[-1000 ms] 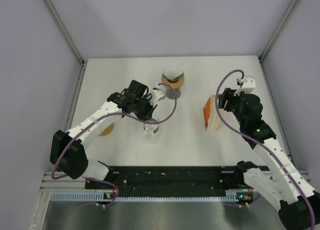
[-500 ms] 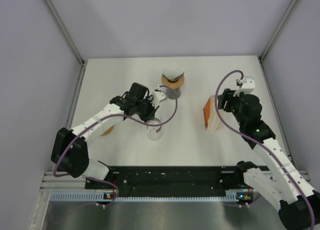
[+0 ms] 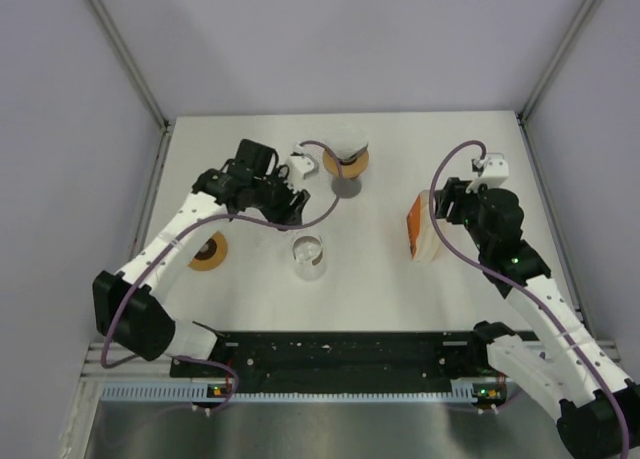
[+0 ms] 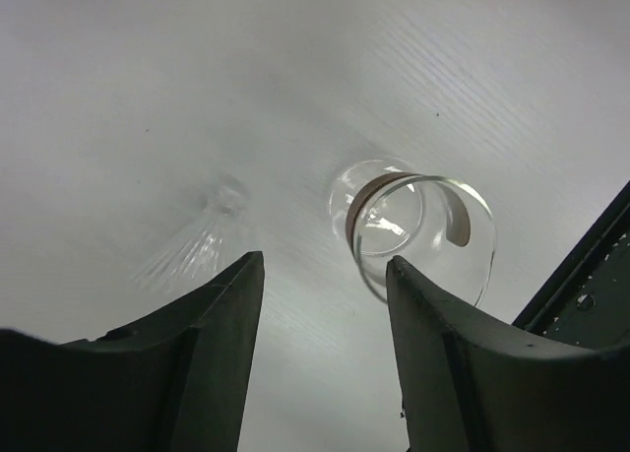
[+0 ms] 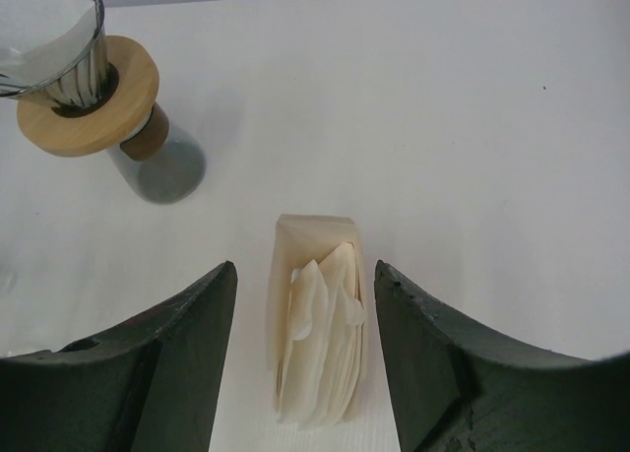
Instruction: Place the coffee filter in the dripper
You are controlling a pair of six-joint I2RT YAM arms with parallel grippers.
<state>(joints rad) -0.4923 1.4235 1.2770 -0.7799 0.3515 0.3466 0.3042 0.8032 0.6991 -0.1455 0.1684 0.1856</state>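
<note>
dripper (image 5: 87,96): cut by top-left edge, right wrist view | glass (image 4: 425,226): near rim hidden behind left fingers (image 4: 438,358)

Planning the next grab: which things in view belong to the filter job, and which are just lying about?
For the job: filter stack, dripper.
Also for the job: glass cup, wooden ring.
</note>
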